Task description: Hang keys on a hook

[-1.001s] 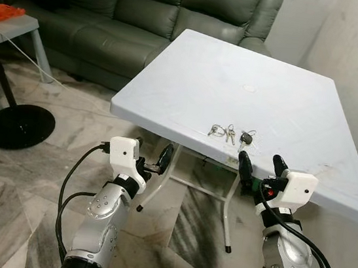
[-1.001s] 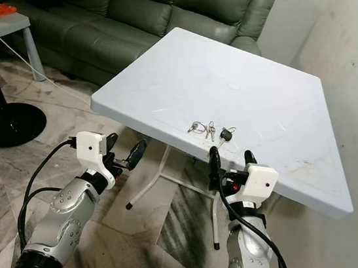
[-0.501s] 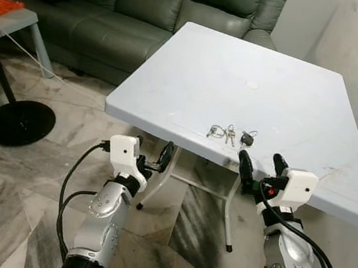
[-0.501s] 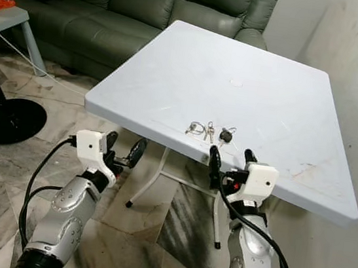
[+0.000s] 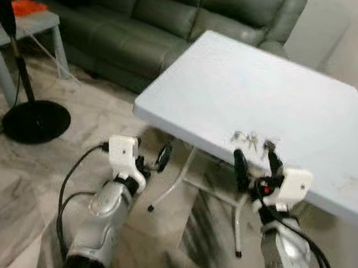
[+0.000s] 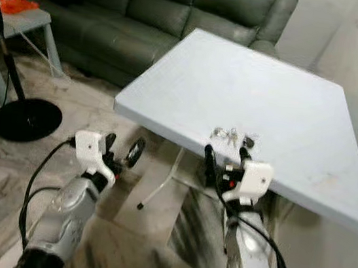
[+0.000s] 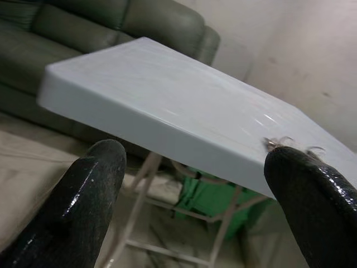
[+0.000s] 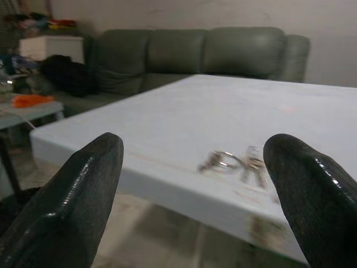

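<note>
I see the keys (image 5: 252,140) lying on the white counter (image 5: 282,101) near its front edge, pics blurred. R gripper (image 5: 254,164) sits above that edge, jaws spread, empty. L gripper (image 5: 151,158) is low beside the counter, jaws spread too. L wrist cam catches something green (image 7: 209,198) under the counter; sofa (image 5: 162,13) behind.

Keys (image 5: 252,141) lie near the near edge of the white bench (image 5: 289,102). Right tool (image 5: 254,165) hovers open just before them; left tool (image 5: 150,159) sits lower left.
</note>
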`<state>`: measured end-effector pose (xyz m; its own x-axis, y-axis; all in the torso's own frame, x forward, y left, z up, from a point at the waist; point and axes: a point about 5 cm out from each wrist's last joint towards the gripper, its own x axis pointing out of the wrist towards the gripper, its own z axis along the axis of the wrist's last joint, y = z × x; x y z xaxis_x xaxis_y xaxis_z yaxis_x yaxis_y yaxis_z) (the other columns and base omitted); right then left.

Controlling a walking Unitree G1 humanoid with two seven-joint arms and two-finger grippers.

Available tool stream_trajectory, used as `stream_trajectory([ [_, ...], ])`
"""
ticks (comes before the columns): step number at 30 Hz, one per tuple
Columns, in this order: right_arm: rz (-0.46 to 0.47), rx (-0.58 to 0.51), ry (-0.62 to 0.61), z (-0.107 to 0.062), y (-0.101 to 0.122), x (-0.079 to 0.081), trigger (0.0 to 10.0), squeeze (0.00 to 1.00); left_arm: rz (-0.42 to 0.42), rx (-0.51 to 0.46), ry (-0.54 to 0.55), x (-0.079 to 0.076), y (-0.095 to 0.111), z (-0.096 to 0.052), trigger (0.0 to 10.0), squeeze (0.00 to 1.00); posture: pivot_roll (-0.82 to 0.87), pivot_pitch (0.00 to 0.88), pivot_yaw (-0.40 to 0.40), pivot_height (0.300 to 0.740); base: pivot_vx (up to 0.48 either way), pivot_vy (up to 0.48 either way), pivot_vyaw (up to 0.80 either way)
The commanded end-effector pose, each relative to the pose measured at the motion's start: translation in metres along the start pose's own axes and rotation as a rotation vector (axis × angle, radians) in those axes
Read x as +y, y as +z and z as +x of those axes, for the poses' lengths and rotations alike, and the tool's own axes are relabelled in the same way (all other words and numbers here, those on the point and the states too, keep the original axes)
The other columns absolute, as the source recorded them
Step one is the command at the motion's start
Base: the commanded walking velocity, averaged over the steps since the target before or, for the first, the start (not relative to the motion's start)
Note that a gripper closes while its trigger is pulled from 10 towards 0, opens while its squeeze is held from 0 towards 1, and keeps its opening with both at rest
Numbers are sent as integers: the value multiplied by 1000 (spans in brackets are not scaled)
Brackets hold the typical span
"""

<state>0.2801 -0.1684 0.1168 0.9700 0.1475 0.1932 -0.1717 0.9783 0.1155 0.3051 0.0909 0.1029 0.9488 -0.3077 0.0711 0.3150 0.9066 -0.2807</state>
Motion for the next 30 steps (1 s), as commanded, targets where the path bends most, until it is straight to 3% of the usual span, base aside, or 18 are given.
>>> stream_trajectory([
  [1, -8, -13, -7, 1, 5, -4, 10000, 0, -4, 2, -11, -8, -2, 3, 10000, 0, -29, 33, -121, 719, 0, 0, 0],
  [25, -1, 22, -11, 3, 1, -3, 10000, 0, -1, 1, -11, -8, -2, 3, 10000, 0, -26, 35, -119, 719, 0, 0, 0],
  [30, 7, 30, -18, 4, 0, -3, 10000, 0, -2, 1, -4, -7, -1, 3, 10000, 0, -26, 47, -113, 719, 0, 0, -631],
])
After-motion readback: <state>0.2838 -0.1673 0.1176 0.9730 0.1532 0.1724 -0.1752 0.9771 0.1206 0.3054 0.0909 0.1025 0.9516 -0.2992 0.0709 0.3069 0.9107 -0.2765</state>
